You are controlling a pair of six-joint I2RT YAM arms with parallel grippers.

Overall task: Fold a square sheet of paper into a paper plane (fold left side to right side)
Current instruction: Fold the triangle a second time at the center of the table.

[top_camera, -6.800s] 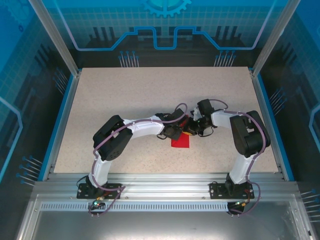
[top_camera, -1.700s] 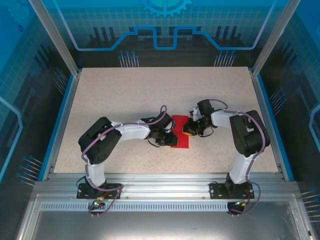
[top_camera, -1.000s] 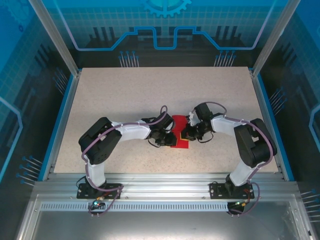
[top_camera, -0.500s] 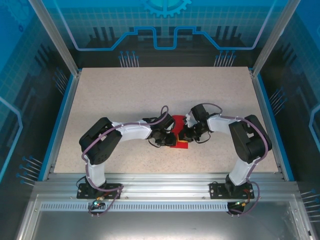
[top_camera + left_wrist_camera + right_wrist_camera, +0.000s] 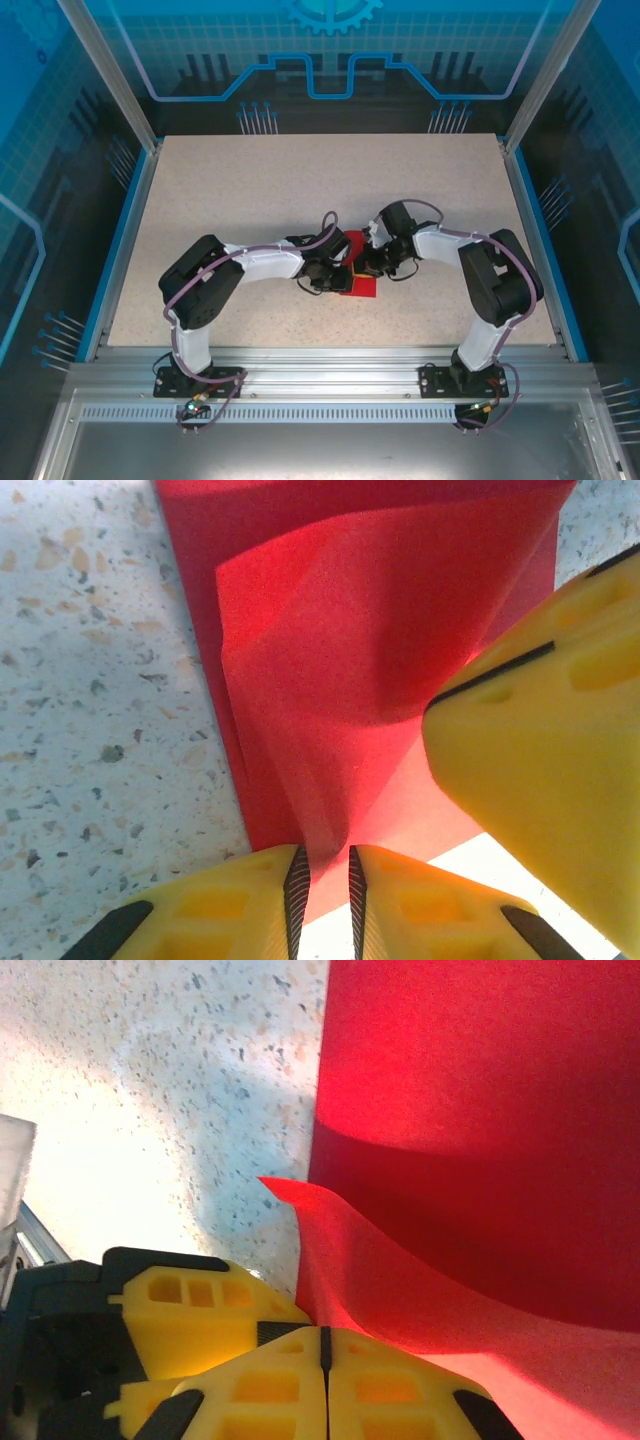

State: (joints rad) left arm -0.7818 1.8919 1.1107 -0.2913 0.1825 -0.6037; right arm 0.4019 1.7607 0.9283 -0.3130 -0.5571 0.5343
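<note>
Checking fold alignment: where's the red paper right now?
Top view: the red paper lies on the table just near of centre, between both arms; the left claw pinches its left side, the right claw is close by the left one.

Counted: one red sheet (image 5: 360, 289) and one tabletop (image 5: 250, 190). There are two arms, a left arm (image 5: 262, 262) and a right arm (image 5: 495, 275). There are two tools, one per arm: the left tool (image 5: 338, 275) and the right tool (image 5: 372, 268). Each tool has two yellow fingers (image 5: 240, 905), four in all. Two metal posts (image 5: 110, 75) stand at the back corners.
</note>
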